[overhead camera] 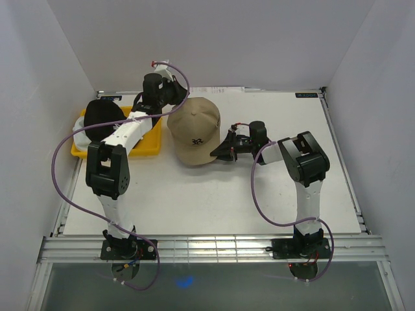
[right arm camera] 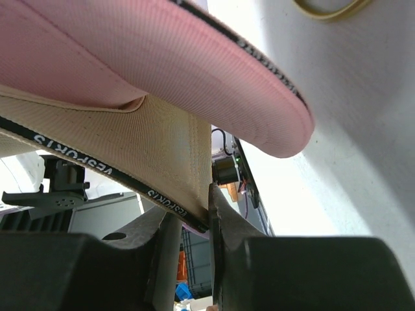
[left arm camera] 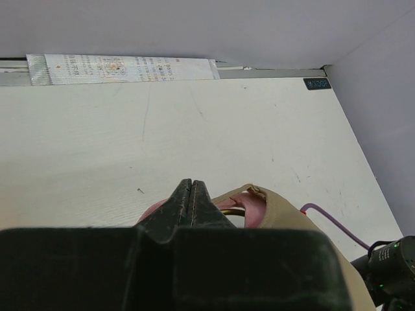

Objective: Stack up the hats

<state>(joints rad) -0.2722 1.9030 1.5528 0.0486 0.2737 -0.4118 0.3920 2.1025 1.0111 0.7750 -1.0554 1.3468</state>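
Tan hat (overhead camera: 194, 129) covers the pink hat (right arm camera: 162, 58); black hat (overhead camera: 104, 115), in the tray (overhead camera: 150, 146) left of it, is unstacked. Right gripper (right arm camera: 209, 202) jaws grip its rim; left gripper (left arm camera: 192, 191) jaws closed on the pink hat's edge.

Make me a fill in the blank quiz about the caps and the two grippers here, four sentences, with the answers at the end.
1. The black cap lies in the ___ tray.
2. The tan cap is pinched at its edge by the ___ gripper.
3. The lower cap, under the tan cap, is ___.
4. The left gripper has its fingers ___, with the lower cap's edge between them.

Missing words: yellow; right; pink; closed.
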